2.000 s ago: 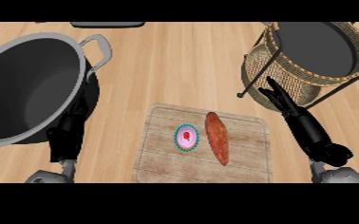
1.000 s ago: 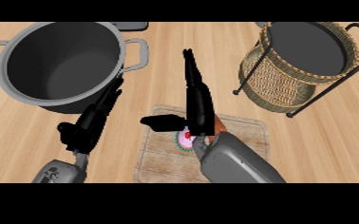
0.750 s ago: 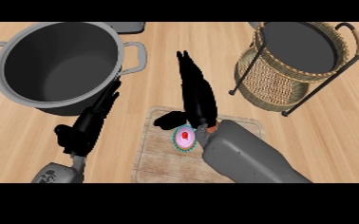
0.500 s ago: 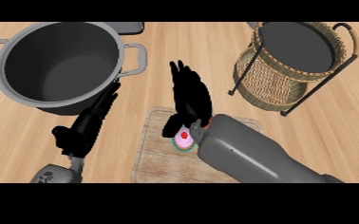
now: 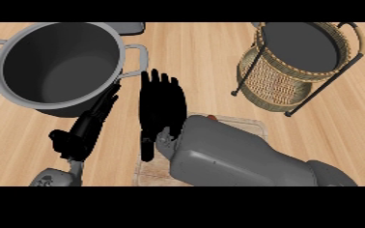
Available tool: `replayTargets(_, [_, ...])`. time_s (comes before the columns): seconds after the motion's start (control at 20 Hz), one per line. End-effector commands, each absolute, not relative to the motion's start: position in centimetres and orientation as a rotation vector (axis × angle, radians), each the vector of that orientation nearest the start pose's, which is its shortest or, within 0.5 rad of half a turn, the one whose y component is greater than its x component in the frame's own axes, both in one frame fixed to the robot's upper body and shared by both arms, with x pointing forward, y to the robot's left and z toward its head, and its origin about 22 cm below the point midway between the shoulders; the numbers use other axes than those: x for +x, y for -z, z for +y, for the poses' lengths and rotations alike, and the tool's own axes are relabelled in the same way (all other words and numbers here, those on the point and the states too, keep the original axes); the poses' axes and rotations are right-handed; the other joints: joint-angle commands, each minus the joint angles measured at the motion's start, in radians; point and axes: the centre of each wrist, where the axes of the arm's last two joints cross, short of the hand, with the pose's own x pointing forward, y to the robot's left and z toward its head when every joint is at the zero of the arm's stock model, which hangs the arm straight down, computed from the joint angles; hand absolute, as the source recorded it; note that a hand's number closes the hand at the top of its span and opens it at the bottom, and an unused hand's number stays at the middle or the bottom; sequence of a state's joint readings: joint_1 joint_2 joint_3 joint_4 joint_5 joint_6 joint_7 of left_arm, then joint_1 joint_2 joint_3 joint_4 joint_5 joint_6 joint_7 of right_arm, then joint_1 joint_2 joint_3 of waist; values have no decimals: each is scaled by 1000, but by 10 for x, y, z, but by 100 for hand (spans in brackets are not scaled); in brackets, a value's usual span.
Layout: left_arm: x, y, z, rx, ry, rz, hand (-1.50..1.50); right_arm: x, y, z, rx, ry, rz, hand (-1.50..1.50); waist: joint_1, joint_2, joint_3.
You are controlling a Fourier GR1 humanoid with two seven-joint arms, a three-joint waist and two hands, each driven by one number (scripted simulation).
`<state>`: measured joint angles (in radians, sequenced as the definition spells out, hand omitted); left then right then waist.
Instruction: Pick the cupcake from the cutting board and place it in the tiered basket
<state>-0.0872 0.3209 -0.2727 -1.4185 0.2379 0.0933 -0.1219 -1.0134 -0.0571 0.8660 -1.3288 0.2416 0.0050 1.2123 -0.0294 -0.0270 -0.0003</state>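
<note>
Judging by how things lie, the task is at its very start: nothing is lifted and nothing sits in the tiered basket, which stands at the upper right of the frame, well apart from the cutting board. Only a strip of that board shows, at the lower middle, because the right forearm lies across most of it. The right hand hangs over the board's left part with its fingers stretched out flat and pointing toward the top of the frame, so it is spread wide and holds nothing that can be seen. The cupcake itself is hidden; it is most likely on the board under this hand and forearm, but its exact spot cannot be told. A small orange tip of some other food peeks out at the board's upper edge, just beside the forearm. The left hand rests at the lower left of the frame, its fingers relaxed and empty, near the big grey pot that fills the upper left. What is left is everything: closing on the cupcake, lifting it, carrying it across to the upper right and setting it in the basket.
</note>
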Motion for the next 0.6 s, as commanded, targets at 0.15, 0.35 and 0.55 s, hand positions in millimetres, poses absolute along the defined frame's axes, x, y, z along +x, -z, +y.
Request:
replayTargets(0.15, [254,17,249,-31,204,-1518,0,280,-171,46,-852,-1122,-931,-150,-8,8,-2])
replayTargets(0.35, [254,15,251,-49,207,-1512,0,289,-142,50,-941,-1211,-790,-150,-5,10,-4])
replayTargets(0.55, [246,20,237,-46,200,-1506,0,290,-110,35,-919,-1164,-714,-150,-12,8,-2])
